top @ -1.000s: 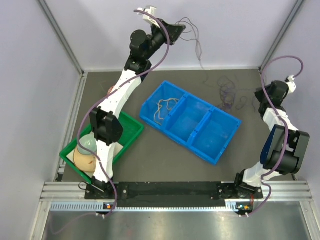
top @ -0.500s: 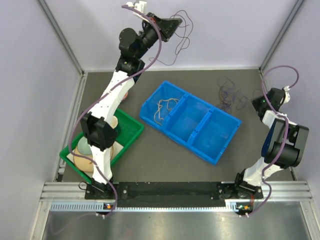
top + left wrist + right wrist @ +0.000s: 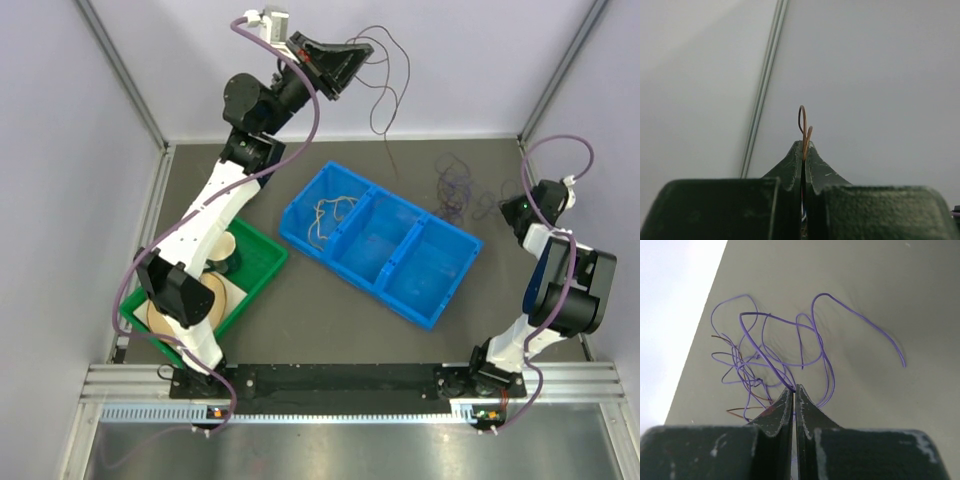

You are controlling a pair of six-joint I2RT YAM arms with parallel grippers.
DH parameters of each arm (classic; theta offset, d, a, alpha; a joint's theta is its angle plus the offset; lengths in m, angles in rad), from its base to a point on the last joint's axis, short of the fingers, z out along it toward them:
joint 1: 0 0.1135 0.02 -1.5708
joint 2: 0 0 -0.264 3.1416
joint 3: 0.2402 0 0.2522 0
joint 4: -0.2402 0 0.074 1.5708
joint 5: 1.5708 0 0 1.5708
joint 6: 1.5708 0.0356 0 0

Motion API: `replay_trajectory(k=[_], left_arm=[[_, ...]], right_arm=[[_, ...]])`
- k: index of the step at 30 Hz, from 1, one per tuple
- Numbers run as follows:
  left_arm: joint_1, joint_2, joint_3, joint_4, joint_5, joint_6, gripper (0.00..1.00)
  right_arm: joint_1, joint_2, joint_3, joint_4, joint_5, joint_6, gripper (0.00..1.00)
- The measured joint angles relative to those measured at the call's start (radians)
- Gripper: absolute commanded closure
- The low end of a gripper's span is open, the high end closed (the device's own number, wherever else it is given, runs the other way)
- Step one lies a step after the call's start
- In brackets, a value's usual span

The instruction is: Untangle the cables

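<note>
Right now the dark table (image 3: 330, 320) fills most of my top view, with the left arm (image 3: 215, 205) stretched far up and back, and the right arm (image 3: 560, 290) folded low at the table's right side. Between them a blue three-compartment bin (image 3: 437, 290) lies at an angle, and a green tray (image 3: 262, 272) sits by the left arm's base. I see the left gripper (image 3: 347, 58) raised high in front of the back wall, well apart from the table; on its wrist camera the jaws are pressed together at the tips (image 3: 804, 146), pinching a thin brown wire (image 3: 802, 120) that loops up just past them. From above, that wire trails down from the gripper in loose curves (image 3: 383, 95) towards the table's far edge. The right gripper (image 3: 507, 208) is down near the table surface, and its jaws (image 3: 794, 389) are closed on a strand of the purple tangle (image 3: 772, 352), which spreads on the table just beyond the fingertips. From above, this tangle (image 3: 458, 188) lies beside the bin's far right end. One cream cable (image 3: 330, 214) is coiled in the bin's left compartment, away from both grippers.
</note>
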Motion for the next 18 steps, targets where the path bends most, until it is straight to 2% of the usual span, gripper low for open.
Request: replay_trajectory(k=[10,18], left_arm=[[-0.032,0.047,-0.11,0.051,-0.004,-0.054,1.0],[-0.037,0.089,-0.303,0.121,-0.018,-0.135,1.0]], right_arm=[[0.0,0.0,-0.02,0.005,-0.025,0.0,1.0],[0.0,-0.001,-0.039,0.014,-0.029,-0.008,1.0]])
